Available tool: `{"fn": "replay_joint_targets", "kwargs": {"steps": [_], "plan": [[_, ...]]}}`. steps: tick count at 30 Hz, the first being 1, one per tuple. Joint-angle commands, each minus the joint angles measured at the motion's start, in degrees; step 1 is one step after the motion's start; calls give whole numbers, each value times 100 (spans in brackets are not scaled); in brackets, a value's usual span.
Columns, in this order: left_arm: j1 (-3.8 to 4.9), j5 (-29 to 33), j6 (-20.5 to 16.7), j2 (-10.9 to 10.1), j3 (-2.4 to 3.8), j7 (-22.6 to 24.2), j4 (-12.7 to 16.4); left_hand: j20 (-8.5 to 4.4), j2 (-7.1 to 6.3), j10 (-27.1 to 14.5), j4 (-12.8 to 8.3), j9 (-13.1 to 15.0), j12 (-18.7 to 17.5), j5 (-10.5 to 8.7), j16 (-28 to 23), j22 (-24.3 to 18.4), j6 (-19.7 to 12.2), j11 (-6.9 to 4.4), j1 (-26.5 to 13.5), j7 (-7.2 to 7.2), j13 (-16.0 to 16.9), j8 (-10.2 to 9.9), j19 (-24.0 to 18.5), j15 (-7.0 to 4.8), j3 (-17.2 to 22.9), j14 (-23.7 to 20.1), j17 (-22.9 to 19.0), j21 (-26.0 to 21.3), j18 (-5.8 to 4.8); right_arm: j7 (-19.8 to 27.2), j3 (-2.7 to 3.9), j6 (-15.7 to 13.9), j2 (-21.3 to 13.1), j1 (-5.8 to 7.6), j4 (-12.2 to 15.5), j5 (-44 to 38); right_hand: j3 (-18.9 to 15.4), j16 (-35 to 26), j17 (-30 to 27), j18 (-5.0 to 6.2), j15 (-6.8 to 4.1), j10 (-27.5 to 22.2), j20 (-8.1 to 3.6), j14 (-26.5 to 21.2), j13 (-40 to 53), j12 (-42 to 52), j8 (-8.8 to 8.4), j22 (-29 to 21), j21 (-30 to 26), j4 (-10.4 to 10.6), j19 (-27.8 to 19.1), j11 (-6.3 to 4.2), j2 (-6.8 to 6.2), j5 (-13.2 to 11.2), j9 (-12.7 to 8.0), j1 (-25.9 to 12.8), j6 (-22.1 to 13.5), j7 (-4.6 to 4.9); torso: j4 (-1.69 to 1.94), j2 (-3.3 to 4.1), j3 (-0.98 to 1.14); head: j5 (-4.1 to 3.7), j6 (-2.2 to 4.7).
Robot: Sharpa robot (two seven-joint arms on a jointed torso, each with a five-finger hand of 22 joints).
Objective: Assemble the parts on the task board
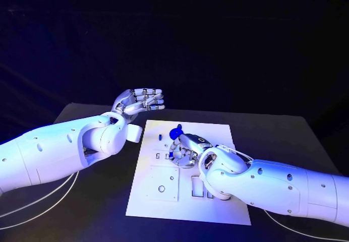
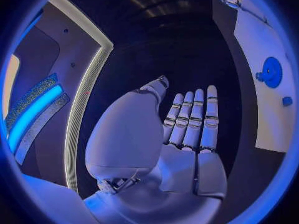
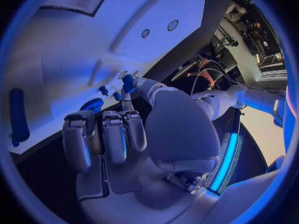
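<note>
I can read no text, label, brand, number or sign anywhere; marks on the task board (image 1: 218,132) are too small to tell.

My right hand (image 1: 190,149) blocks the white task board's (image 1: 218,212) centre beside the round blue gear part (image 1: 175,133); left hand (image 1: 139,100) hovers off-board.

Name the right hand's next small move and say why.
Probably ease the small blue part down into the board. The right robot hand pinches it at its fingertips well above the board, near the blue gear; the left robot hand is open, off the board.
</note>
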Motion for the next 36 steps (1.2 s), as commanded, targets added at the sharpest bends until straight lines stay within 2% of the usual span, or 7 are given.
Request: {"fn": "replay_joint_targets", "kwargs": {"steps": [1,12,36], "plan": [[3,-13,131,11,4,27,14,13,34,-21,-49,9,1,-12,-17,-9,-17,-2,-3,234,-4,-14,-12,-6,-2,-9,8,-12,31,-96,-6,111,37,-32,-58,-223,21,-1,1373,-83,-12,179,-49,566,1029,-32,151,1507,26,-23,599,-19,30,22,155,-9,-1,-23,-9,-6,3,17,-37],[3,-20,147,4,4,22,19,13,31,-20,-58,10,2,-12,-17,-9,-18,-3,4,233,-4,-13,-11,-6,2,-9,9,-12,31,-118,-16,76,81,-83,-145,-253,14,-3,1368,-83,-9,174,-48,565,1023,-41,156,1507,26,-29,599,-13,-5,27,159,-43,-15,-17,-3,-11,9,19,-56],[3,-21,150,-21,4,-2,18,13,31,-20,-58,10,2,-12,-17,-9,-18,-3,4,233,-4,-13,-11,-6,2,-9,9,-12,31,-96,-20,44,102,-95,-184,-253,-37,-20,1320,-83,51,84,-1,554,941,-153,90,1507,26,-51,599,63,-263,-158,114,-265,-228,72,-3,-8,9,21,-38]]}}
